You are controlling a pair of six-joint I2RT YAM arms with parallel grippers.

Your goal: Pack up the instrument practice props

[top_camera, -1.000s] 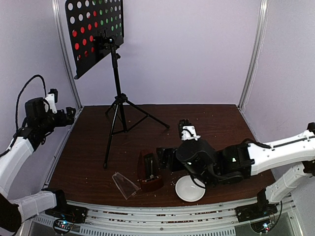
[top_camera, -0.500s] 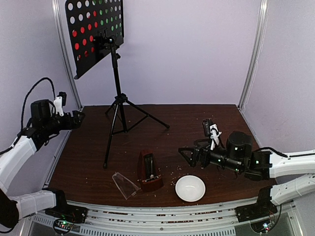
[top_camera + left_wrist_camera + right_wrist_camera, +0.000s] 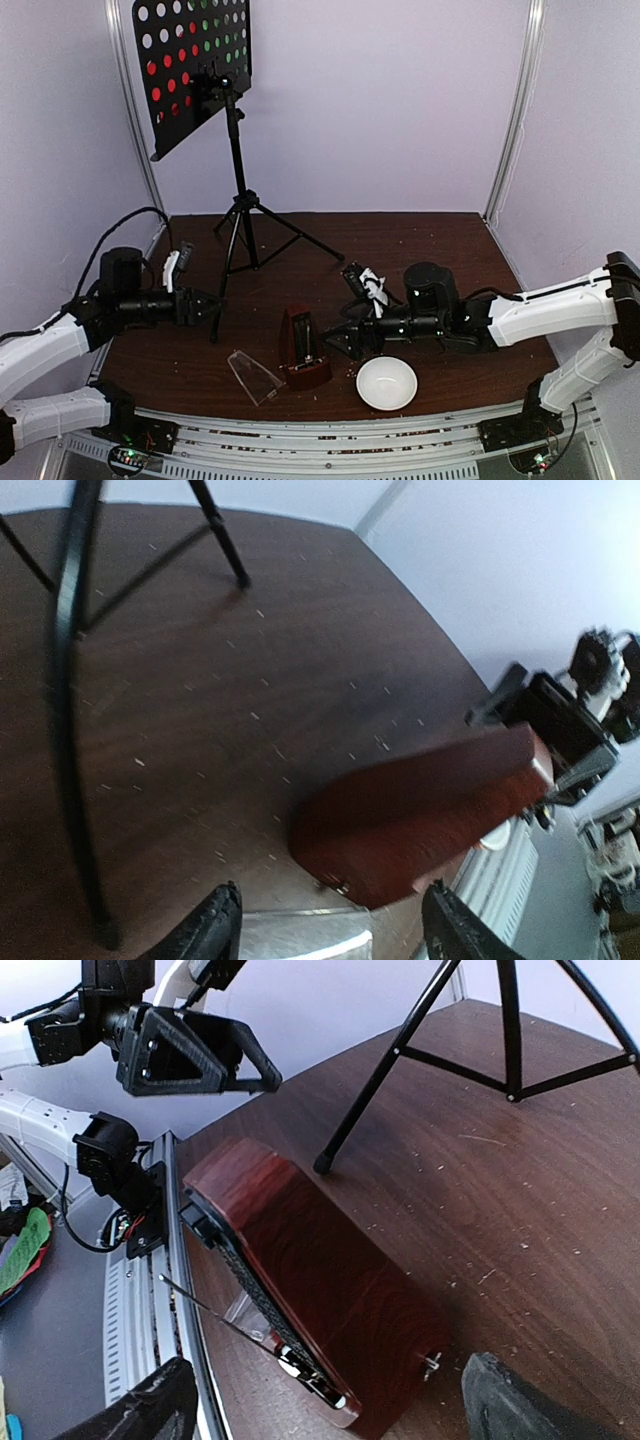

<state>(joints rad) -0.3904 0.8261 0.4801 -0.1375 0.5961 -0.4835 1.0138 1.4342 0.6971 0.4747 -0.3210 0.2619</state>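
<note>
The red-brown pyramid metronome (image 3: 303, 348) stands near the table's front middle. Its clear cover (image 3: 254, 374) lies off it, to its left. The black perforated music stand (image 3: 194, 65) on its tripod (image 3: 238, 215) stands at the back left, with red and green sheets showing through the holes. My left gripper (image 3: 212, 306) is open, low over the table left of the metronome (image 3: 430, 805), with the cover (image 3: 300, 935) between its fingertips' line. My right gripper (image 3: 345, 343) is open just right of the metronome (image 3: 310, 1290), which fills its view.
A white bowl (image 3: 387, 383) sits at the front, right of the metronome and under my right arm. The tripod's front leg (image 3: 217, 315) ends close to my left gripper. Small crumbs dot the dark wooden table (image 3: 420, 250). Purple walls enclose it.
My left gripper has dropped from high at the left wall down toward the metronome. My right gripper swung back and returned to the metronome's right side.
</note>
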